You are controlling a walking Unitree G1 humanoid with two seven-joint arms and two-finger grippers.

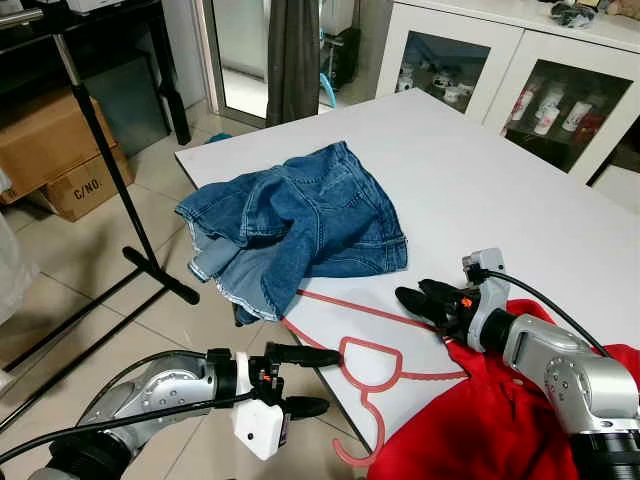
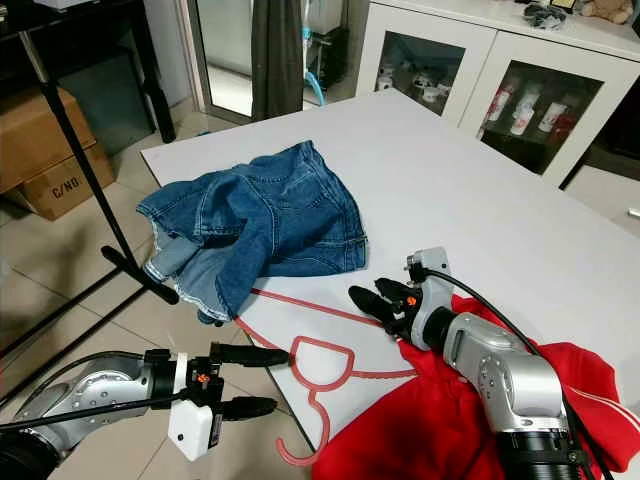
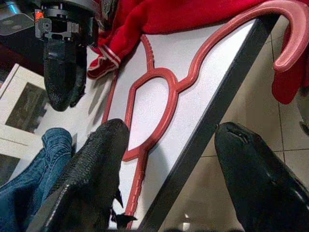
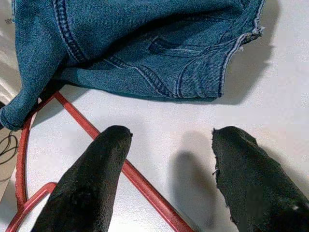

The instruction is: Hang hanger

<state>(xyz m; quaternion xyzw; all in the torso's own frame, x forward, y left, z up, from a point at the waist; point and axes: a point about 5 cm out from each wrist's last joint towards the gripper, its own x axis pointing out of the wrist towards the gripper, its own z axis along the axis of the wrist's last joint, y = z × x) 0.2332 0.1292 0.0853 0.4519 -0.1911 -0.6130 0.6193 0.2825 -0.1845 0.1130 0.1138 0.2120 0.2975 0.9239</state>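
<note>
Hanger is laid flat at bench edge. Left tool is spread open beside it, empty; right tool open above it, empty.

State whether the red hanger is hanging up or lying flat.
Lying flat. The red hanger rests on the white table, its hook past the table's near edge.

A white table stands on beige tile floor, glass-door cabinets behind, cardboard boxes left.
</note>
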